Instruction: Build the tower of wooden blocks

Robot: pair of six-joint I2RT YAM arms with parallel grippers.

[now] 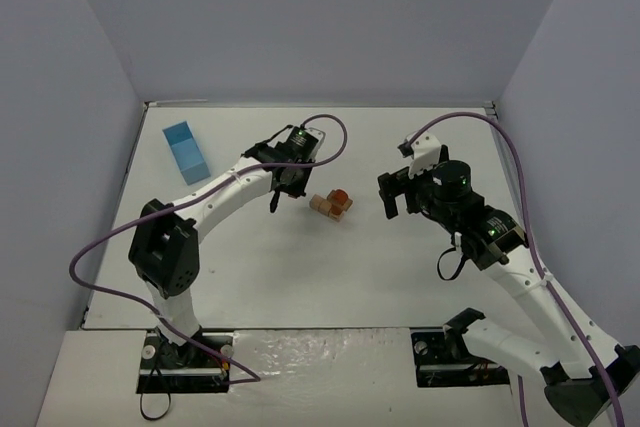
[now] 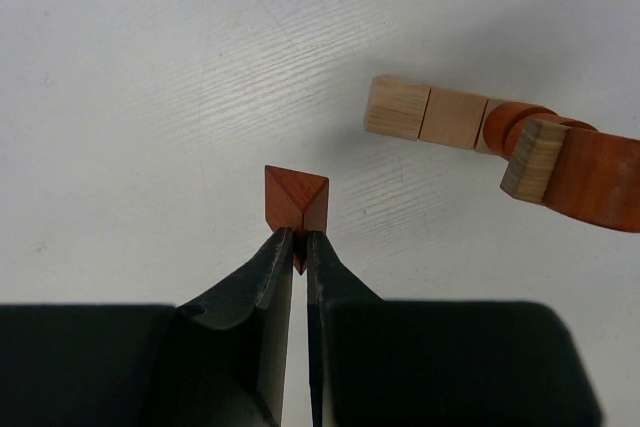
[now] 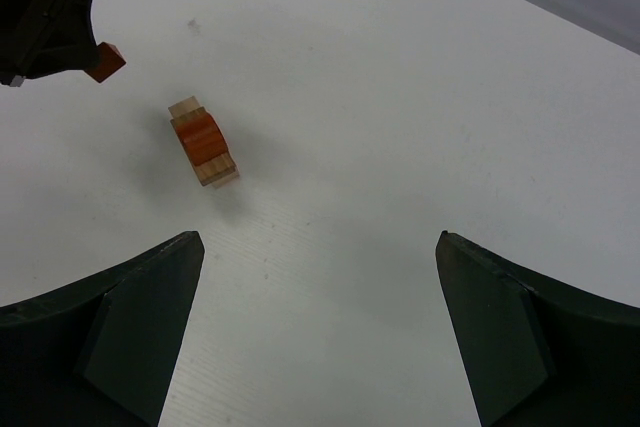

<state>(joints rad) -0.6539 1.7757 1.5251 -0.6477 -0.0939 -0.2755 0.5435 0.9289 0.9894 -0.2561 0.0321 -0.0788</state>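
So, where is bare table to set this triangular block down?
Free: the table between the block stack and the arm bases, and behind the stack to the back wall. Crowded: between the left gripper and right gripper.

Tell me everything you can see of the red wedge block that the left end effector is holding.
The red wedge block is a tiny reddish-brown wooden piece, triangular in outline with a ridge down its middle. The left end effector is shut on it, and its dark fingers pinch only the near point, so most of the block sticks out past the tips. It sits apart from the wood block tower, and nothing else touches it. I cannot tell whether it is clear of the white table.
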